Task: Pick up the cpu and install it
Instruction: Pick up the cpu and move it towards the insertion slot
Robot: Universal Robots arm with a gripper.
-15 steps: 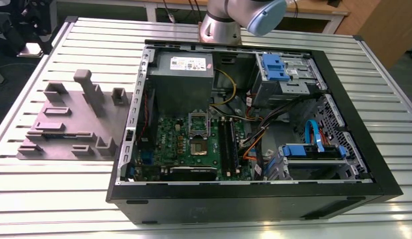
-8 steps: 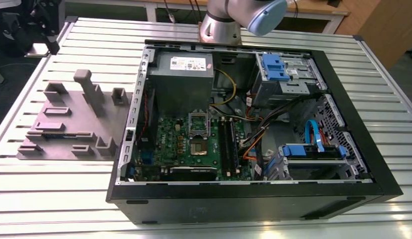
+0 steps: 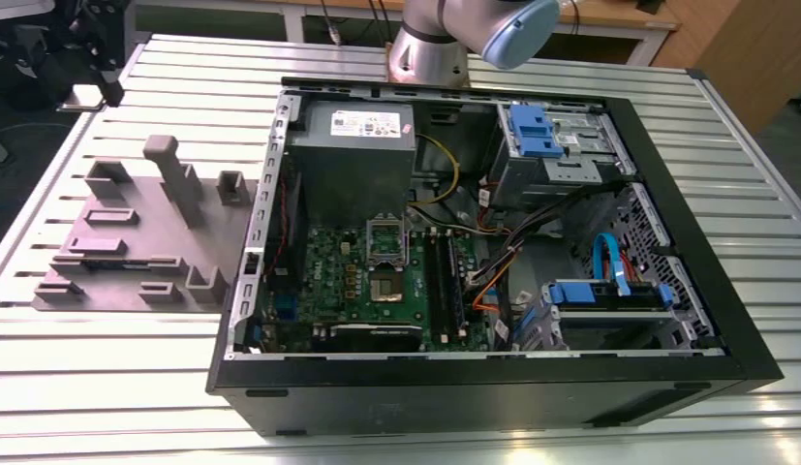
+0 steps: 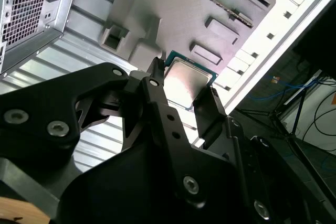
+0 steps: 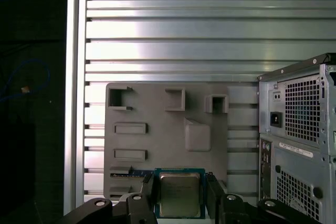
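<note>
Progress: we judge the pick-up done and the install not yet done. The cpu [image 5: 179,195] is off the tray and in the grip. The socket on the green board [image 3: 385,281] looks unfilled to us, but it is small in the exterior view, so we log that as likely, not certain.

Nearest: the gripper [image 5: 180,184] is narrowed to the chip's width, neither spread wide nor fully pressed together. Its two black fingers [image 5: 212,191] pinch opposite edges of the cpu. The silvery top faces the camera in both wrist views, with a green rim at the corners. We judge the hold level and secure.

Beyond: the purple-grey tray [image 5: 168,129] lies under the cpu and well apart from it, its raised blocks and pockets plain to see.

Beside the tray: the computer case [image 3: 504,392] lies open on its side, on the exterior view's right of the tray, with the board inside it.

Farthest: the slatted metal table [image 5: 157,24] carries both and runs on past the tray.
</note>
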